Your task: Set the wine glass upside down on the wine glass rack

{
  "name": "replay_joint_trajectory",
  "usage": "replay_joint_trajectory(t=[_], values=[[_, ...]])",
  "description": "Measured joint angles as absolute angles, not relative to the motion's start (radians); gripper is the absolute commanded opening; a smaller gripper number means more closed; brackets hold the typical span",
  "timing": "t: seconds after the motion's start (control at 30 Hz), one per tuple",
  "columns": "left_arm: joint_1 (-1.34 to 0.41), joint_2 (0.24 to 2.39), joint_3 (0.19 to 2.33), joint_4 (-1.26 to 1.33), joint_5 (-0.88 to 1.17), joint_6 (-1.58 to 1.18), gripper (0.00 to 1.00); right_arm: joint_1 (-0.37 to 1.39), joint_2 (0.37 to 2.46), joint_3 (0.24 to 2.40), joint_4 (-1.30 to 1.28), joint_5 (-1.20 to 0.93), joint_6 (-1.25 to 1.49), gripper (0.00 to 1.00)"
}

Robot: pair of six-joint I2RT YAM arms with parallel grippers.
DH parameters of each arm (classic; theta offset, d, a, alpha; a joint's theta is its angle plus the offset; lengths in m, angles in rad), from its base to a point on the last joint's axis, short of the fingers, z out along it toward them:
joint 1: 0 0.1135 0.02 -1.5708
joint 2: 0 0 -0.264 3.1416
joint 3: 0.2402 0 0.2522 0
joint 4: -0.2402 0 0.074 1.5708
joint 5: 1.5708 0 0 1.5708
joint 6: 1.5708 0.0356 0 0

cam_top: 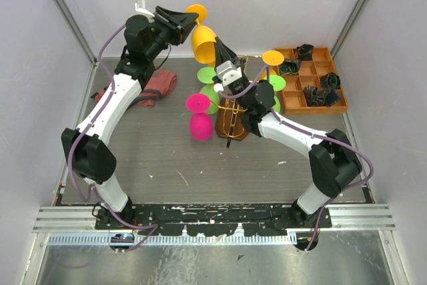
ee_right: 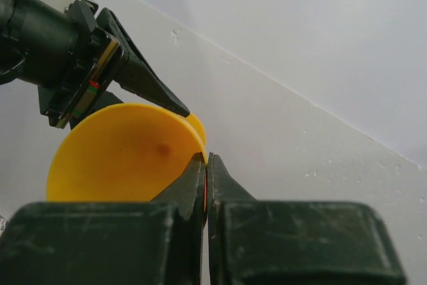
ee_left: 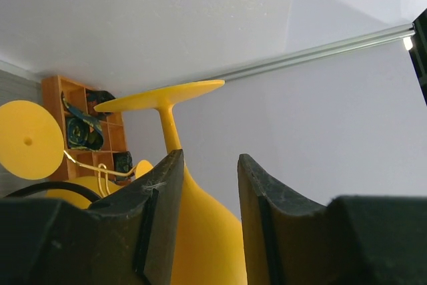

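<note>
A yellow wine glass point(cam_top: 203, 43) is held in the air above and behind the rack, base up and tilted; it also shows in the left wrist view point(ee_left: 200, 231) and the right wrist view point(ee_right: 120, 151). My right gripper point(cam_top: 219, 46) point(ee_right: 207, 158) is shut on the rim of its bowl. My left gripper point(cam_top: 193, 23) point(ee_left: 208, 158) is open, its fingers either side of the bowl near the stem. The wine glass rack point(cam_top: 233, 125), gold wire on a brown wooden base, stands mid-table, partly hidden by my right arm.
Green glasses point(cam_top: 209, 75) and another yellow glass point(cam_top: 272, 57) hang on the rack. A pink glass point(cam_top: 201, 127) hangs upside down on its left side. A brown compartmented tray point(cam_top: 288, 101) with black items is at the right. A red cloth point(cam_top: 158, 87) lies at the back left.
</note>
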State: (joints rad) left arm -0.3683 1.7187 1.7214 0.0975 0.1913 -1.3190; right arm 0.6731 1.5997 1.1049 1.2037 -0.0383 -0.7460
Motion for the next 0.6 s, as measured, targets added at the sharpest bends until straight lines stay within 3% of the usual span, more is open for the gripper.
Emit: replay_joint_trajectory(t=[0.37,0.6], values=[[-0.371,1.760,1.786,0.086,0.229,-1.309,0.43,0.673,1.600,1.105,1.207,-0.038,-0.736,0.01],[-0.372,1.757,1.796,0.023,0.226,-1.258,0.58,0.673,1.617,1.105,1.211,-0.009,-0.783,0.01]])
